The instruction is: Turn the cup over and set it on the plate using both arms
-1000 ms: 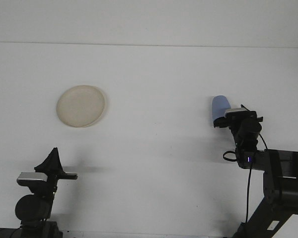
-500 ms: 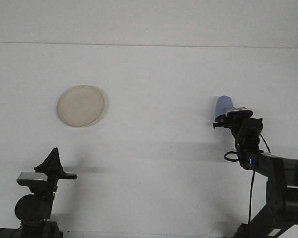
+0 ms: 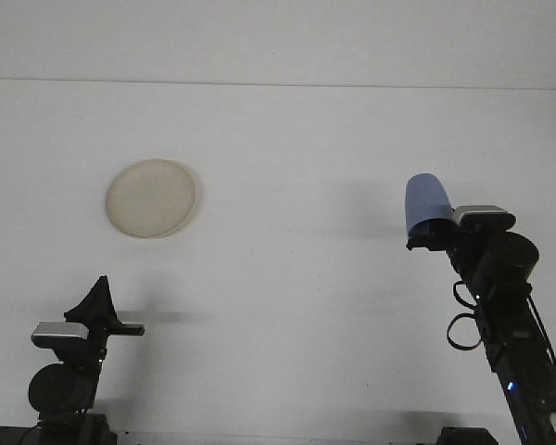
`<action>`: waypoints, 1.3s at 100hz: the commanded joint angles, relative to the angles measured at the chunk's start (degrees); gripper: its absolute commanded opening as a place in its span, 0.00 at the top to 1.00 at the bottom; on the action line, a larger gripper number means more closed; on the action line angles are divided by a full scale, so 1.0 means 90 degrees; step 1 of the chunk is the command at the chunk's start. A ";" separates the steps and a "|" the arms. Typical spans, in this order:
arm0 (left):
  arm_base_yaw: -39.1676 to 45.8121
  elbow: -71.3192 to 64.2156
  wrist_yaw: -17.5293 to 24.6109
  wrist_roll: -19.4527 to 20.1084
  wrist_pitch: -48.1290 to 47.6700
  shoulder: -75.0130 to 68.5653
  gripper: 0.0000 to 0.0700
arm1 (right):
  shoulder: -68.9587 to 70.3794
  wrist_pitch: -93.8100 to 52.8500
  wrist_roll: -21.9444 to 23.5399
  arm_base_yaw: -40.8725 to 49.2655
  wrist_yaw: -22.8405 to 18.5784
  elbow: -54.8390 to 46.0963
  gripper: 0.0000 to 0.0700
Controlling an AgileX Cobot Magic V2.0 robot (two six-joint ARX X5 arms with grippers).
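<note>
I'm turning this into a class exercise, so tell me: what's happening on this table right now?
The right gripper is shut on a blue cup, held above the white table on the right side with its rounded closed end pointing up. The beige plate sits bare far off to the left. The left gripper waits low at the near left edge, holding nothing. So the cup is picked up but not on the plate.

A wide stretch of bare tabletop (image 3: pixel 296 278) is left open between the plate (image 3: pixel 151 198) on the left and the cup (image 3: pixel 427 203) on the right. The plate is approached without obstruction from every side.
</note>
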 commanded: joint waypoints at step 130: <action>-0.0002 -0.0114 -0.0015 -0.0017 0.0070 -0.0010 0.98 | 0.4979 -0.8570 -0.1224 0.5678 0.1183 0.5350 1.00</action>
